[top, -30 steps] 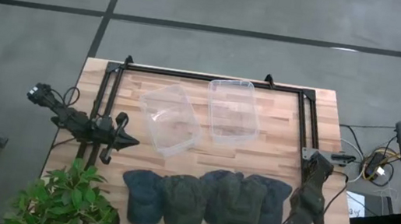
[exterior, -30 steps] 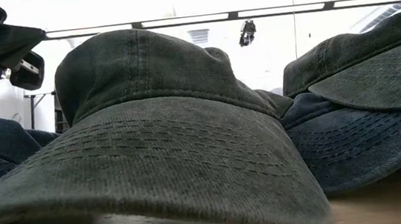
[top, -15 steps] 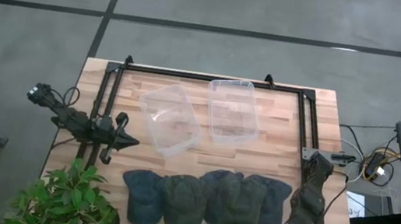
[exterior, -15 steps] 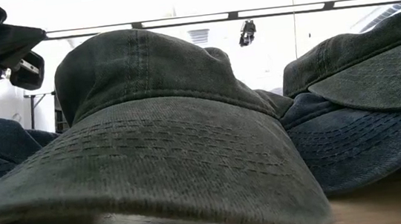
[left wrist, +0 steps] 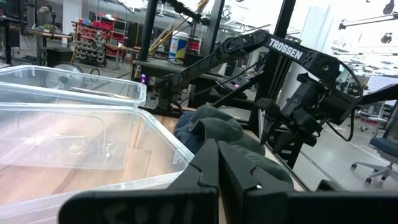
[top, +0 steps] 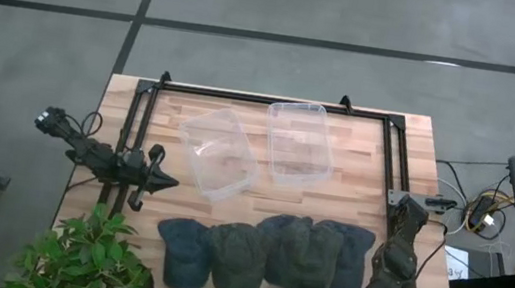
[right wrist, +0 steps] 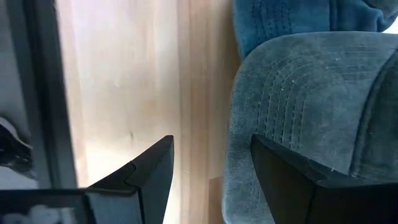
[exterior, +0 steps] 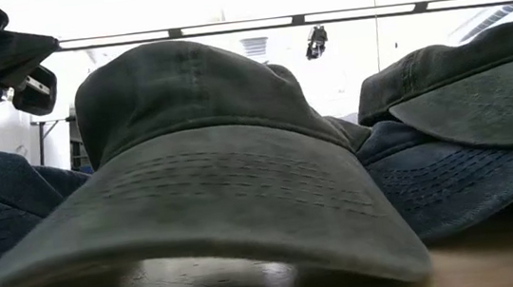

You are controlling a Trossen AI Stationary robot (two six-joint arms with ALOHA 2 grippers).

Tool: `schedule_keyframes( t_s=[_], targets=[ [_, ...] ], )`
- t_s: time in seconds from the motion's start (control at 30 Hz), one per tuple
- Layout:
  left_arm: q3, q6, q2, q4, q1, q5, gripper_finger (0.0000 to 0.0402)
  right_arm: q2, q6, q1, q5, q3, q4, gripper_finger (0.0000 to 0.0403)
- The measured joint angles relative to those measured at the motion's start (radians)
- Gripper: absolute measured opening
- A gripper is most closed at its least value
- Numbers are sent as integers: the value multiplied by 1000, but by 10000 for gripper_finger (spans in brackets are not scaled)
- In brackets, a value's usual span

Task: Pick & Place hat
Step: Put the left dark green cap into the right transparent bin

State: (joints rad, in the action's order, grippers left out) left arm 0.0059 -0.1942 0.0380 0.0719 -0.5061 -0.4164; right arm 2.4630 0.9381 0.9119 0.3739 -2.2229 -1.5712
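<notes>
Five hats lie in a row along the near edge of the table. The one that matters is the green hat, right of the middle of the row. It lies partly over a blue hat on its right. Its brim points toward the near edge, so its long way runs from far to near.

The right gripper is low at the near edge of the table, just by that brim. Its fingers are apart. In the right wrist view one finger is over bare wood and the other finger is over the green brim. The edge of the brim lies between them. So the hat is just ahead of the open fingers and a bit to one side. I cannot tell if a finger touches the cloth yet.

The left gripper is at the left side of the table, near the left end of the two clear bins, and far from the hats. Its fingers are shut together and hold nothing. The right arm is much nearer to the green hat.

I think the next move is to slide the open fingers over the brim and pinch it. The brim is thin and soft, so the lower finger must get under it. The blue hat touches it and may be dragged along.

A plant sits at the near left corner.
</notes>
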Motion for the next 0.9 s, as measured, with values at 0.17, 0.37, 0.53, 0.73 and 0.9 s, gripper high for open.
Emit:
schedule_keyframes(
  t_s=[0.17, 0.37, 0.53, 0.73, 0.9],
  targets=[
    [0, 0, 0, 0, 0, 0, 0, 0, -19, -2, 41, 11, -1, 209],
    [0, 0, 0, 1, 0, 0, 0, -1, -80, -4, 75, 4, 0, 209],
    [0, 0, 0, 1, 0, 0, 0, -1, -113, -6, 75, 4, 0, 209],
    [0, 0, 0, 2, 0, 0, 0, -1, -123, -5, 71, 1, -1, 209],
    [0, 0, 0, 2, 0, 0, 0, -2, -129, -5, 69, -52, 0, 209]
  ],
)
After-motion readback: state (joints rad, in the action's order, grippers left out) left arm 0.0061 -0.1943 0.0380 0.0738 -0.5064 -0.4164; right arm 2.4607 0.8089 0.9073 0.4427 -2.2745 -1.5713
